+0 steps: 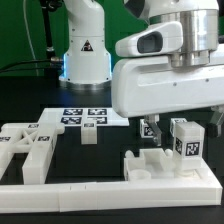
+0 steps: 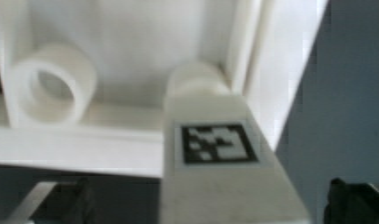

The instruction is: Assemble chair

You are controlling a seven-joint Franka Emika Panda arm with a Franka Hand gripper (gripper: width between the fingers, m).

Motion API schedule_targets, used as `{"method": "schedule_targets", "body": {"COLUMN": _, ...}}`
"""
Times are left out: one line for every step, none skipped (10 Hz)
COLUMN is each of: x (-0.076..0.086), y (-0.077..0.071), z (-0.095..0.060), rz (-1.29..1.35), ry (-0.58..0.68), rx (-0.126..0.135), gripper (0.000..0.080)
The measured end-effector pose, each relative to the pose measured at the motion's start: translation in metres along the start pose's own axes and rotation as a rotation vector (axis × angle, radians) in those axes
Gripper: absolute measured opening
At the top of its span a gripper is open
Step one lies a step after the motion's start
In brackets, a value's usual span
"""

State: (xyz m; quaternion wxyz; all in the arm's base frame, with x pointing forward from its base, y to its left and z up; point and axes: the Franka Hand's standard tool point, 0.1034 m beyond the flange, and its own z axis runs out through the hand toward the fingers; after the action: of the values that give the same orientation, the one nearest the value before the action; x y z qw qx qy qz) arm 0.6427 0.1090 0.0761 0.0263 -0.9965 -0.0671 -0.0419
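Several loose chair parts (image 1: 28, 148) lay at eight o'clock in the exterior view. Near the centre sat a small white block (image 1: 88, 135), with the marker board (image 1: 85, 115) just behind it, at its twelve o'clock. A long white rail (image 1: 100, 190) ran across at six o'clock. At four o'clock stood a larger chair section (image 1: 150, 165) carrying a tagged post (image 1: 187, 142). Over it hung the gripper (image 2: 204, 205), its jaws spread wide on either side of that post, a gap showing on each side.

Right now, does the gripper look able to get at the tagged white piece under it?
Probably yes: the gripper is open, the tagged white piece lies directly below it, and nothing covers it.
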Motion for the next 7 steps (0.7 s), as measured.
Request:
{"method": "schedule_targets", "body": {"x": 0.0007, "y": -0.0008, "z": 0.0018, "rz": 0.010, "ry": -0.062, "rx": 0.004, "gripper": 0.0649}}
{"method": "schedule_targets", "body": {"x": 0.0042, "y": -0.0015, "z": 0.0011, "rz": 0.019, "ry": -0.053, "rx": 0.005, "gripper": 0.0605}}
{"method": "schedule_targets", "body": {"x": 0.0032, "y": -0.0013, "z": 0.0022, "rz": 0.029, "ry": -0.053, "rx": 0.005, "gripper": 0.0605}}
{"method": "schedule_targets", "body": {"x": 0.0032, "y": -0.0013, "z": 0.0022, "rz": 0.034, "ry": -0.054, "rx": 0.005, "gripper": 0.0427}}
{"method": "schedule_targets", "body": {"x": 0.0032, "y": -0.0020, "z": 0.0023, "rz": 0.110, "ry": -0.054, "rx": 0.004, "gripper": 0.0427}}
{"method": "schedule_targets", "body": {"x": 0.0031, "y": -0.0026, "z": 0.0023, "rz": 0.189, "ry": -0.054, "rx": 0.002, "gripper": 0.0285}}
{"method": "schedule_targets", "body": {"x": 0.0031, "y": -0.0028, "z": 0.0024, "rz": 0.243, "ry": -0.054, "rx": 0.001, "gripper": 0.0286}}
